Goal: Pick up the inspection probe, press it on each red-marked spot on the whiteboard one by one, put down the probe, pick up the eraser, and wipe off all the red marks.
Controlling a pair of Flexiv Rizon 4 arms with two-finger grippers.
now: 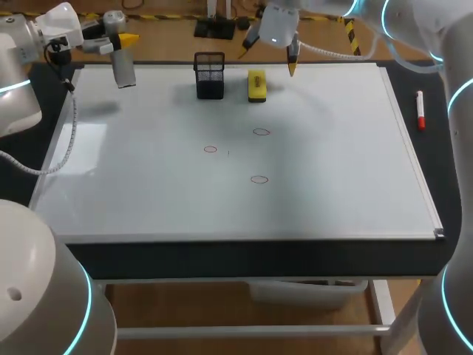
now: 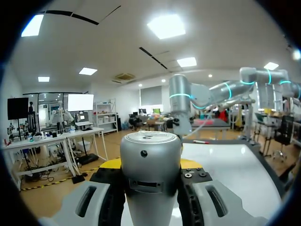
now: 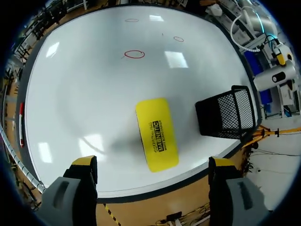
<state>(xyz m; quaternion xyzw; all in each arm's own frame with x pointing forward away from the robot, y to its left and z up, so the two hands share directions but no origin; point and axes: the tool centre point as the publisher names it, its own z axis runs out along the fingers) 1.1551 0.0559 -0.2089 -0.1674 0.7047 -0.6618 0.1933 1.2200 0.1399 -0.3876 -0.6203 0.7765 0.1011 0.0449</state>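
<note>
The silver cylindrical probe point(image 1: 123, 71) hangs upright over the whiteboard's far left corner, with my left gripper point(image 1: 122, 46) shut on it. In the left wrist view the probe point(image 2: 150, 160) fills the gap between the fingers of that gripper point(image 2: 150, 188). My right gripper point(image 1: 270, 53) hovers open above the yellow eraser point(image 1: 256, 85) at the far edge. In the right wrist view the eraser point(image 3: 157, 133) lies flat on the board, ahead of that gripper point(image 3: 153, 165). Three red circles point(image 1: 211, 149) point(image 1: 261, 132) point(image 1: 259, 179) mark the middle of the whiteboard point(image 1: 355, 170).
A black mesh basket point(image 1: 210, 74) stands just left of the eraser, close to my right gripper's fingers point(image 3: 228, 113). A red marker point(image 1: 420, 111) lies on the dark table strip right of the board.
</note>
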